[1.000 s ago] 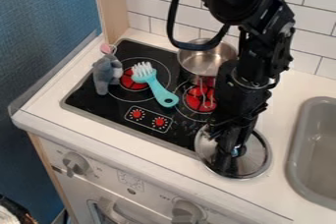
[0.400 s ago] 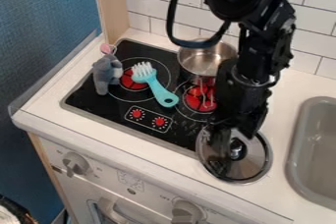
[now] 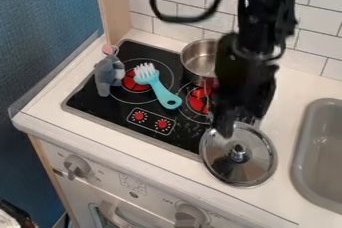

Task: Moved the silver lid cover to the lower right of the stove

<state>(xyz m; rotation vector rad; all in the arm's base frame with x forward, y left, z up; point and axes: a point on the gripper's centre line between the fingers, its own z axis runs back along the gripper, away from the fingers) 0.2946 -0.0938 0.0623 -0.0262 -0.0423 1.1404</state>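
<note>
Silver lid (image 3: 250,168) lies between four and five o'clock of the stove (image 3: 93,97), overlapping its corner. The gripper (image 3: 242,125) hangs towards twelve above it, fingers apart, holding nothing. Best lift straight up, clear of the knob (image 3: 239,153), before swinging, sparing the pot (image 3: 198,61) at eleven.

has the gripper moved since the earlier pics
Yes. Against the fixed sink, the gripper has moved up the view toward the tiled wall, away from the lid's knob.
</note>
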